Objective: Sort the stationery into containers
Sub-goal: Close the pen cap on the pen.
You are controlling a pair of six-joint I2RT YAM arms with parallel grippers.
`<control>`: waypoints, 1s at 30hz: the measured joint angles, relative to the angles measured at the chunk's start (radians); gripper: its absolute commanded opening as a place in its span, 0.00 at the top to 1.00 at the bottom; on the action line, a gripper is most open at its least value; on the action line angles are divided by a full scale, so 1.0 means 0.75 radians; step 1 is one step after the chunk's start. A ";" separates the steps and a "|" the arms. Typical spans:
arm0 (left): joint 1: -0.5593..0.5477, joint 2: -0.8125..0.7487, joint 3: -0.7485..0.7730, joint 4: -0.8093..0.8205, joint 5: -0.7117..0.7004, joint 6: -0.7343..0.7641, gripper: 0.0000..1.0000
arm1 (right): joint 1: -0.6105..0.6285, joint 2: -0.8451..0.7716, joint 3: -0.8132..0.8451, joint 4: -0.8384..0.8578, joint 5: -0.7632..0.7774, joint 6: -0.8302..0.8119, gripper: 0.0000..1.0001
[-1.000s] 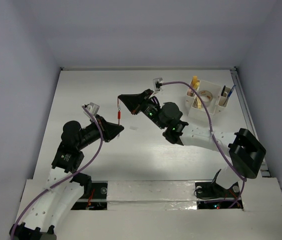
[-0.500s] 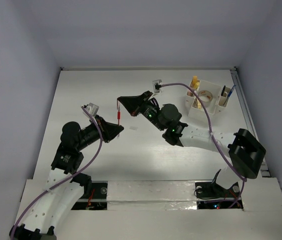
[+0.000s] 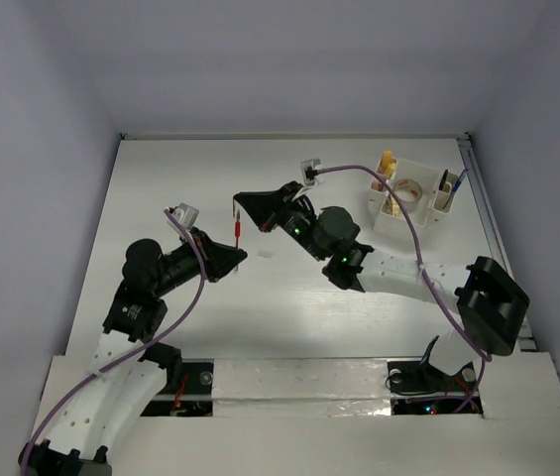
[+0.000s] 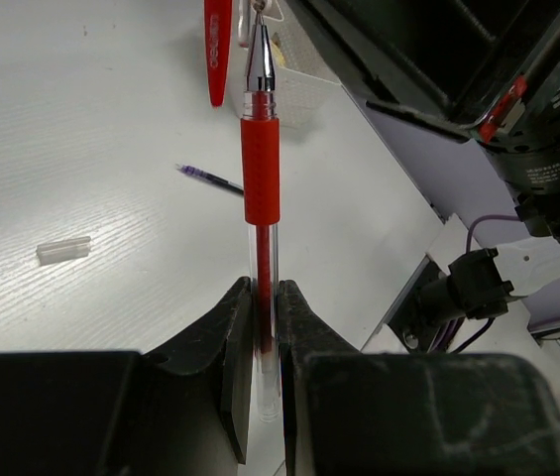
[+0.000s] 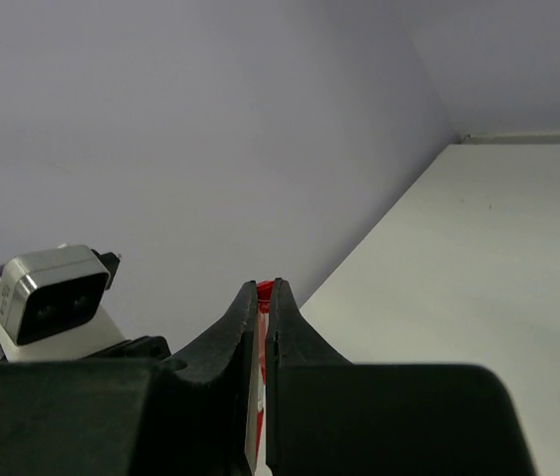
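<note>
1. The left gripper point(image 4: 263, 307) has its fingers pressed tight on one red pen point(image 4: 261, 169), held upright above the table point(image 3: 161, 188) with the tip up.
2. The right gripper point(image 5: 264, 297), fingers almost together, pinches one red cap point(image 4: 217, 50). The pale writing on the cap is not readable.
3. One organizer point(image 3: 391, 218) stands far to the right, with one tape roll point(image 3: 407, 187) inside.

No writing is legible in any view. Faint white marks on a red cap point(image 4: 217, 50), lying beyond the jaw tips of the left gripper point(image 4: 263, 297), are too small to read.
</note>
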 measured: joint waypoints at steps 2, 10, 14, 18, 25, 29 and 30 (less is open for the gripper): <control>0.000 0.003 0.000 0.000 0.005 0.000 1.00 | 0.000 -0.004 0.018 -0.005 0.013 -0.019 1.00; 0.000 0.004 0.000 0.000 0.008 -0.001 1.00 | 0.003 -0.063 0.031 -0.005 0.019 -0.051 1.00; 0.000 0.003 0.000 0.000 0.008 -0.001 1.00 | 0.003 -0.067 0.030 -0.005 0.018 -0.053 1.00; 0.000 0.002 0.000 0.000 0.008 -0.001 1.00 | 0.003 -0.066 0.030 -0.005 0.018 -0.051 1.00; 0.000 -0.013 0.000 0.001 0.010 -0.001 1.00 | 0.003 -0.053 0.031 -0.015 0.018 -0.048 1.00; 0.000 -0.024 0.000 0.001 0.010 -0.001 1.00 | 0.003 -0.045 0.031 -0.029 0.018 -0.044 1.00; 0.000 -0.025 0.000 0.001 0.010 -0.001 1.00 | 0.003 -0.043 0.031 -0.031 0.017 -0.043 1.00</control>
